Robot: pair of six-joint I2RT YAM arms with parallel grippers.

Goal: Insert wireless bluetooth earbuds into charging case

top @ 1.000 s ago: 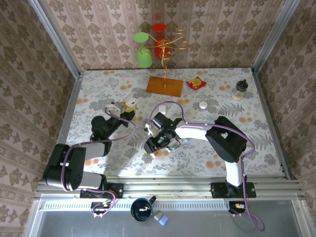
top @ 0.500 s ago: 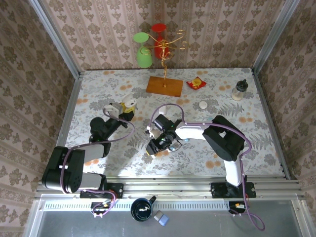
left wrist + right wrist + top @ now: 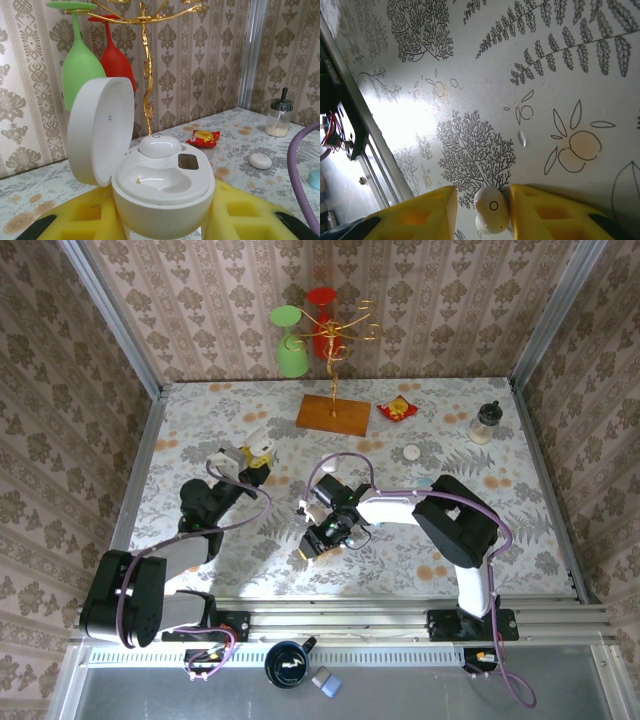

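Left wrist view: the left pincer (image 3: 161,222) is closed on the charging case (image 3: 165,205), with its yellow pads (image 3: 85,220) pressed against the lower body on either side. The case stands upright between them, and its lid (image 3: 100,130) is swung open toward the pincer's left pad. Inside, the seated earbud (image 3: 160,146), white and rounded, rests in the socket farther from the pincer. The nearer socket (image 3: 160,181) is a bare glossy hollow. Beyond the pincer a green glass (image 3: 80,65) and a red glass (image 3: 116,60) hang bowl-down from a gold stand (image 3: 145,85). Ahead and to its right, on the flowered desk (image 3: 235,150), lie a red packet (image 3: 202,136), a small white oval piece (image 3: 260,160) and a glass shaker (image 3: 278,117).

From the right wrist, the right pincer (image 3: 490,215) is drawn in on the loose earbud (image 3: 491,212), a tiny white piece with a ring mark on its face. It sits between the two yellow fingers (image 3: 545,215), close above the desk's fern print. The right finger touches it. The left finger looks just beside it, though the view there is too tight to be sure of contact.

From above, the left pincer (image 3: 250,458) and the right pincer (image 3: 318,545) are well apart.
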